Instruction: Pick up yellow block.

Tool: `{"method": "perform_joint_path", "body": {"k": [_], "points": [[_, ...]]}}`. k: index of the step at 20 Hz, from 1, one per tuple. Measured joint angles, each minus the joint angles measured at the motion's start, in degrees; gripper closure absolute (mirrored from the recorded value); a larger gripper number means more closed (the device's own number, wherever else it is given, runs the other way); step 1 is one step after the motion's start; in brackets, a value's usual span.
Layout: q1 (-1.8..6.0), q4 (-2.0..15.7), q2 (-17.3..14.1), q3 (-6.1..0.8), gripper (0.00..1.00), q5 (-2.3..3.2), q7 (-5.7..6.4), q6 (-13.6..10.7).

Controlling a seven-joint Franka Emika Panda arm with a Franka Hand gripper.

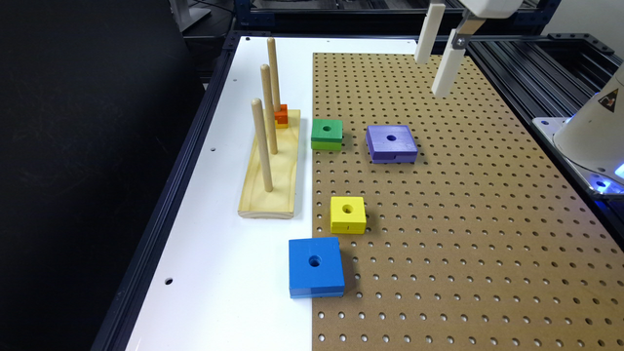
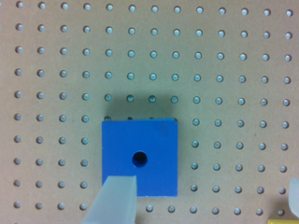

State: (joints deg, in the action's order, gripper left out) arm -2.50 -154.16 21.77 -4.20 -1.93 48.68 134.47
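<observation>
- Fingers (image 2: 117, 196) stand apart with nothing between them, ready to straddle a block.
- Gripper (image 1: 431, 77) hangs high, well apart from yellow block (image 1: 348, 214), so an approach probably comes next.

no words, brand names or numbers can be read anywhere. the one sign is a small diamond-shaped warning label (image 1: 608, 100), dark with a yellowish triangle and a symbol too small to make out, on the white robot base (image 1: 592, 131) at the exterior view's right edge. the yellow block (image 1: 348, 215) carries a tiny dark mark on its near side face, too small to read as a letter or digit.
</observation>
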Motion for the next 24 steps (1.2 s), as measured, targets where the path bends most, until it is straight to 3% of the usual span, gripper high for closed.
{"method": "perform_joint_path", "body": {"k": [5,15,22,24], "points": [[-0.02,1.43,-1.37,-0.95,0.00,-0.06,0.98,0.02],[-0.02,7.32,-7.88,-1.80,0.00,-0.07,1.95,0.08],[-0.02,9.76,-10.41,-3.52,0.00,-0.07,3.62,0.08],[-0.03,10.01,-10.54,-4.48,0.00,-0.11,4.57,0.08]]}}
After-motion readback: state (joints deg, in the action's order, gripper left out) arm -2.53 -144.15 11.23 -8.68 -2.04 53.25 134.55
